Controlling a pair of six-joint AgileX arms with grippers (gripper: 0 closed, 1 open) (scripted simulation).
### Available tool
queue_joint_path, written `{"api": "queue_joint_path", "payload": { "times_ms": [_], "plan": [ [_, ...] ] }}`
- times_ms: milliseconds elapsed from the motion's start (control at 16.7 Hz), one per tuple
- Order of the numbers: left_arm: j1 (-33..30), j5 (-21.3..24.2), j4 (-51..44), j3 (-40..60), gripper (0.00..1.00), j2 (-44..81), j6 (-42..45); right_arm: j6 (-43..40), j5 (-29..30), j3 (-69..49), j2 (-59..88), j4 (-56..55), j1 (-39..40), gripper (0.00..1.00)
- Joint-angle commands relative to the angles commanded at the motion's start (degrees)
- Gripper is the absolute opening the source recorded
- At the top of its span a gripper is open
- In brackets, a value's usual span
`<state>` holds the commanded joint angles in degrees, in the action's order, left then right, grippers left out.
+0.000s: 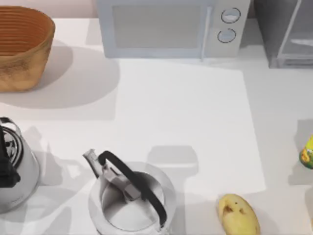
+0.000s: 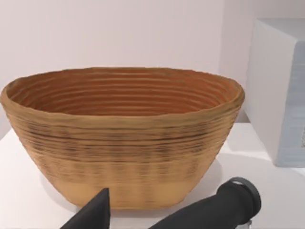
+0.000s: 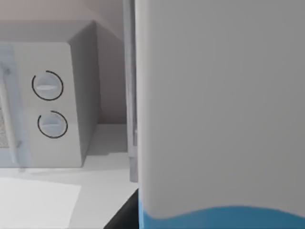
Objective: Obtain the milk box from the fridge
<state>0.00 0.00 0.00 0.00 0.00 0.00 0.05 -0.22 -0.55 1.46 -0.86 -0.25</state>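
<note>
The milk box (image 3: 219, 109) looms right in front of the right wrist camera, a white upper part with a light blue side starting at its lower edge. My right gripper (image 3: 125, 215) is shut on it; one dark finger shows against the box's edge. The fridge (image 1: 286, 34) is the dark grey box at the table's far right corner, and a strip of its light frame (image 3: 129, 95) shows behind the carton. My left gripper (image 2: 97, 212) stays parked at the left side of the table, facing the basket.
A woven basket (image 1: 22, 46) sits at the far left and a white microwave (image 1: 171, 27) at the far middle. One kettle (image 1: 129, 200) stands at the front, another (image 1: 12, 171) at the left edge. A potato (image 1: 238, 214) and a yellow-green bottle (image 1: 308, 152) are at the right.
</note>
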Motion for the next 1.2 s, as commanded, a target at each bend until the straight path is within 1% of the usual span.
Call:
{"api": "queue_joint_path", "payload": {
  "times_ms": [420,600,840,1200],
  "plan": [
    [0.0,0.0,0.0,0.0,1.0,0.0,0.0,0.1,0.1,0.4,-1.2,0.8,0.1,0.0],
    [0.0,0.0,0.0,0.0,1.0,0.0,0.0,0.0,-1.3,-0.5,2.4,-2.8,0.6,0.0],
    [0.0,0.0,0.0,0.0,1.0,0.0,0.0,0.0,-5.9,-3.8,15.8,-14.9,2.1,0.0],
    [0.0,0.0,0.0,0.0,1.0,0.0,0.0,0.4,-15.6,-9.9,49.7,-39.9,5.4,0.0]
  ]
}}
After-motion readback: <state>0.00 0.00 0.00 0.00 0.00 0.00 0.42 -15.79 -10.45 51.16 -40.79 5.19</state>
